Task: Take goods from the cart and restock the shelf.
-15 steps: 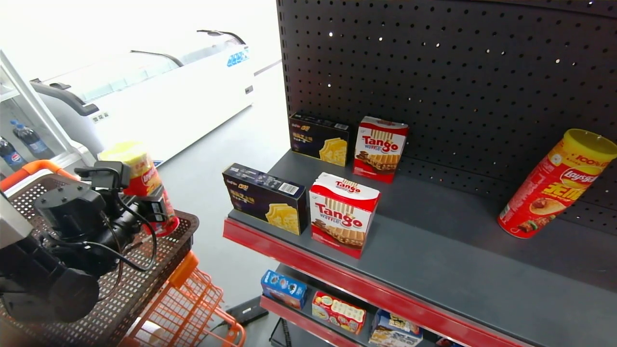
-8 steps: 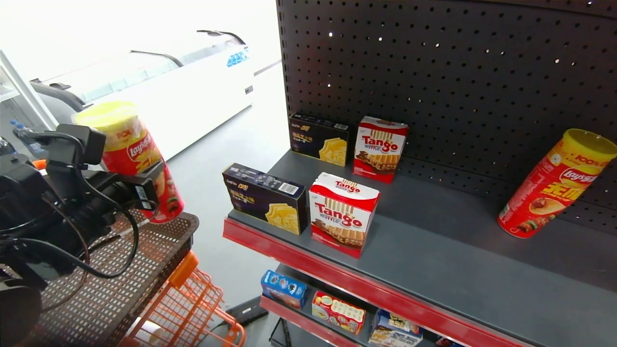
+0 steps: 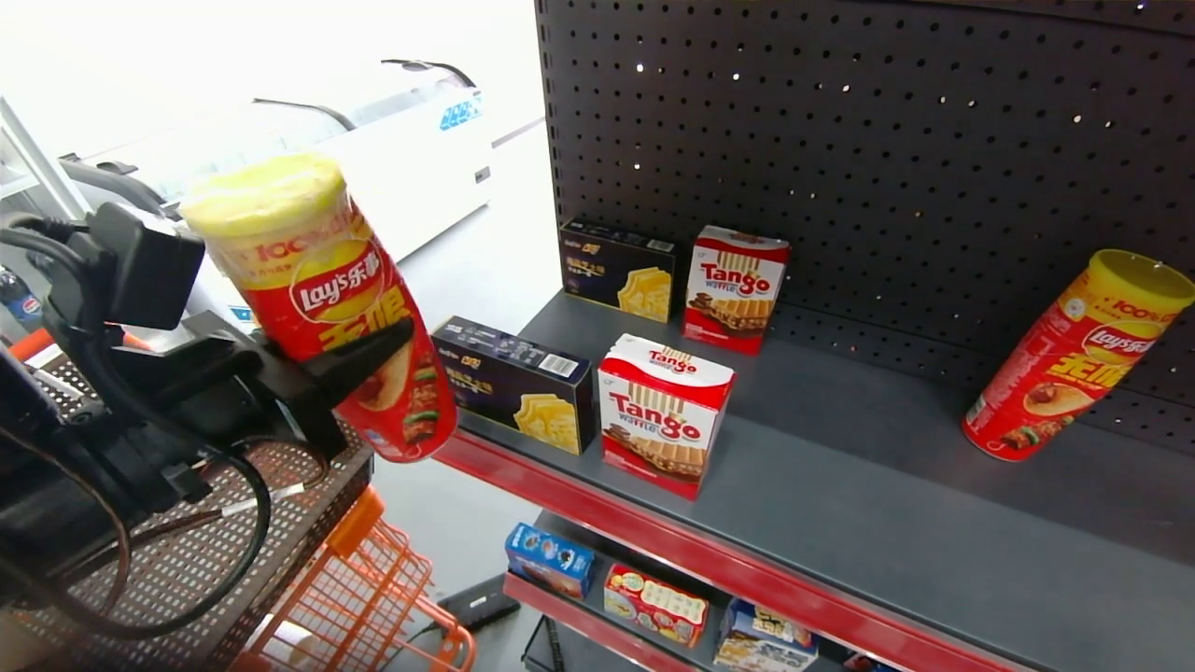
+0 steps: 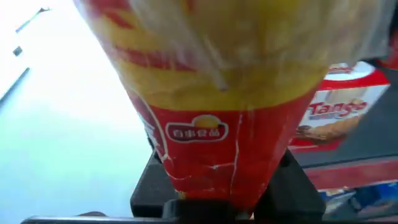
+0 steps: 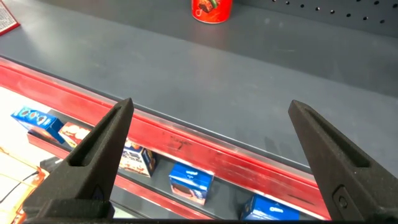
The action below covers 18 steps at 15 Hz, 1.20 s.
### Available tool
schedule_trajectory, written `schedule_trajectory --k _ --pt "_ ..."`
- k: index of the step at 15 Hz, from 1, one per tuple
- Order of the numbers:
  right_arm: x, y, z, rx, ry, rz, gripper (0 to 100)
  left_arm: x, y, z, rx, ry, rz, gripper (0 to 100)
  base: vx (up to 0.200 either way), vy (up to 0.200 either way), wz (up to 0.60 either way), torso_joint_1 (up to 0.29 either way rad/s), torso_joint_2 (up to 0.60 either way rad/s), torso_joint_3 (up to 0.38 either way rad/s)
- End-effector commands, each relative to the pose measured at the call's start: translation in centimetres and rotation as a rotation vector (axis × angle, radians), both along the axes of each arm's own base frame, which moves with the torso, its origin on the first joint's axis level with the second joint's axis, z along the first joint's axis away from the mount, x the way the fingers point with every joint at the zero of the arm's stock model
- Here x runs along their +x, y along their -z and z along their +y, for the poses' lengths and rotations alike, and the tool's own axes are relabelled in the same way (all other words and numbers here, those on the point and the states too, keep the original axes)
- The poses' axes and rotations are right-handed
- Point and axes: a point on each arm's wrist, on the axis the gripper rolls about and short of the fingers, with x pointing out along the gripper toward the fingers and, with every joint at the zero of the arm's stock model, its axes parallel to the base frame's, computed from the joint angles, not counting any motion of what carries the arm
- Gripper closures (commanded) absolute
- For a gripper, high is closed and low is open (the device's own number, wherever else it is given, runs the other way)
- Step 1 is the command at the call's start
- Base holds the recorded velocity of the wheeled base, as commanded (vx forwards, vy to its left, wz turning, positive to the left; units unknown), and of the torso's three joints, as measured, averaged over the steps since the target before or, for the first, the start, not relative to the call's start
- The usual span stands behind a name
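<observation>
While clenching the red-and-yellow cylindrical crisp can (image 3: 317,280) in the left claw (image 3: 362,369), held it tilted, lid up, off the grey shelf's (image 3: 840,495) front-left corner.

You're in a shop: a grey shelf (image 3: 840,504) with a pegboard back (image 3: 887,140) and red price rail (image 3: 579,499) carries boxed snacks (image 3: 665,415). An orange shopping cart (image 3: 373,583) stands beside it, and a white chest freezer (image 3: 373,177) stands across the aisle.
</observation>
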Motion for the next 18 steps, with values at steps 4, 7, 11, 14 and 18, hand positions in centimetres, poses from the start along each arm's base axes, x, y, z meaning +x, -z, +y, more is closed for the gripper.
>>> schedule_trajectory --k 4,7,11,14,18 --pt "0.0 0.0 0.0 0.000 0.000 0.000 0 -4.6 -1.3 -1.8 0.026 0.205 0.060 100 0.000 0.000 0.00 0.000 0.00 0.000" --pt "0.0 0.0 0.0 0.000 0.000 0.000 0 -5.2 -1.5 -3.0 0.026 0.280 0.062 100 0.000 0.000 0.00 0.000 0.00 0.000" --pt "0.0 0.0 0.0 -0.003 0.000 0.001 0 -5.9 -1.6 -3.9 -0.047 0.384 0.120 100 0.000 0.000 0.00 0.000 0.00 0.000" --pt "0.0 0.0 0.0 -0.002 -0.006 0.001 0 -6.2 -1.6 -4.4 -0.046 0.433 0.124 100 0.000 0.000 0.00 0.000 0.00 0.000" --pt "0.0 0.0 0.0 -0.003 -0.006 0.001 0 -6.3 -1.2 -4.6 -0.035 0.469 0.137 100 0.000 0.000 0.00 0.000 0.00 0.000"
